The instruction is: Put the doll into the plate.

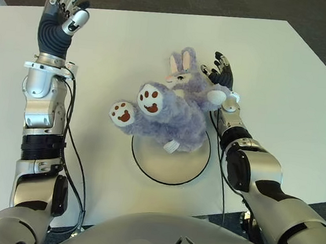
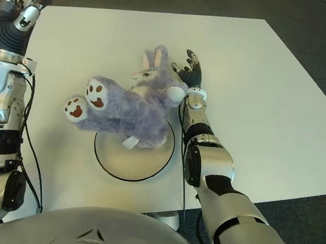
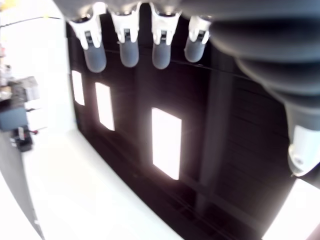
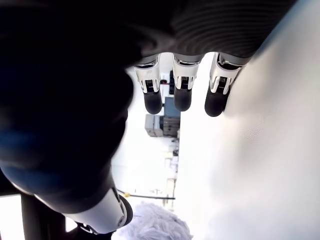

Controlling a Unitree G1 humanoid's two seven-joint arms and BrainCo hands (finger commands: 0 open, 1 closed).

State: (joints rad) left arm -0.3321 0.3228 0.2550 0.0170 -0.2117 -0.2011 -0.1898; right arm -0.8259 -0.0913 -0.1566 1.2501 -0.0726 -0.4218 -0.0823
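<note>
The doll (image 1: pixel 167 113) is a purple plush rabbit with white paws. It lies on its back across the far rim of the round white plate (image 1: pixel 173 164), feet pointing left and head toward the far side. My right hand (image 1: pixel 219 72) is just right of the doll's head, fingers (image 4: pixel 182 97) straight and holding nothing. One white paw of the doll overlaps that wrist. A tuft of the doll's fur (image 4: pixel 160 225) shows in the right wrist view. My left hand (image 1: pixel 63 15) is raised at the table's far left, fingers (image 3: pixel 127 50) spread, well away from the doll.
The white table (image 1: pixel 292 112) carries only the plate and the doll. Its near edge runs just in front of the plate, and dark carpet lies beyond the far and right edges. Black cables hang along my left forearm (image 1: pixel 69 124).
</note>
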